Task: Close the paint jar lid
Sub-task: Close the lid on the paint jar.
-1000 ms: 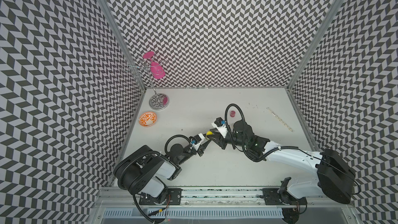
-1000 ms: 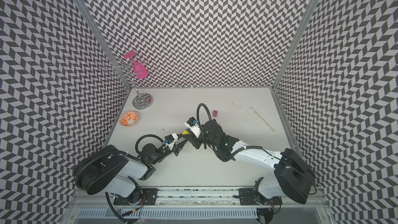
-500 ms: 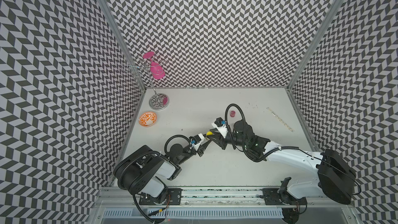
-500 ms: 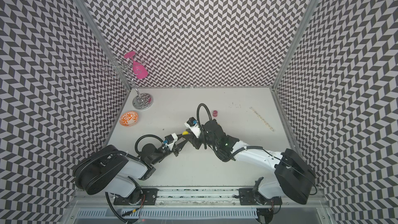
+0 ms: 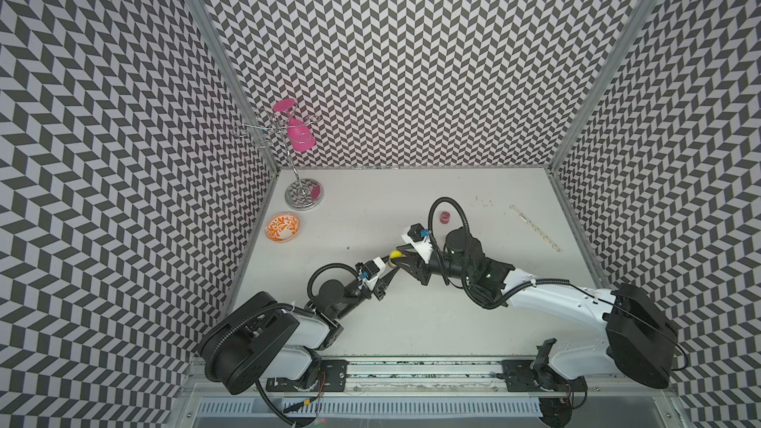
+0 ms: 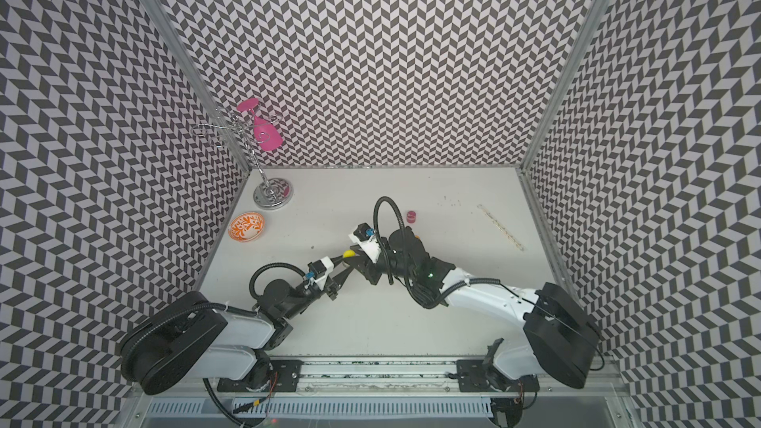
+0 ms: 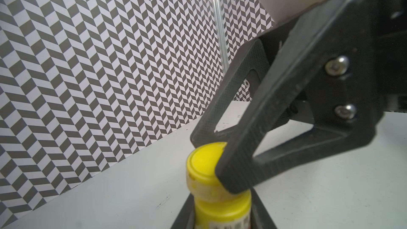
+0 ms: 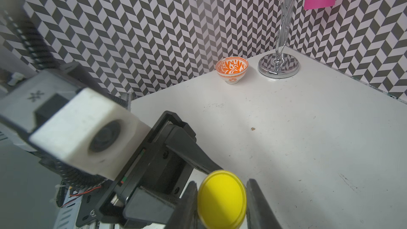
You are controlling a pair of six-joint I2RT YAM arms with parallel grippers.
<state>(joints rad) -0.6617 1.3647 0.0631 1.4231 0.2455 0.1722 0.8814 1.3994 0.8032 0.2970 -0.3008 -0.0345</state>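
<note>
A small yellow paint jar [image 7: 222, 208] is held well above the middle of the white table, tilted. Its yellow lid [image 8: 221, 199] sits on the jar's neck and shows in both top views [image 5: 395, 255] [image 6: 348, 254]. My left gripper [image 7: 222, 216] is shut on the jar's body from the side. In the top views the left gripper [image 5: 387, 269] comes in from the near left. My right gripper [image 8: 222, 203] is shut on the lid, one finger on each side, and the right gripper [image 5: 403, 259] comes from the right. The jar's lower part is hidden.
An orange patterned bowl [image 5: 282, 227] stands at the left wall. Behind it is a chrome stand [image 5: 304, 195] with a pink glass [image 5: 299, 137] hanging from it. A small red pot [image 5: 444, 217] sits behind the right wrist, and a clear stick [image 5: 534, 227] lies at the right.
</note>
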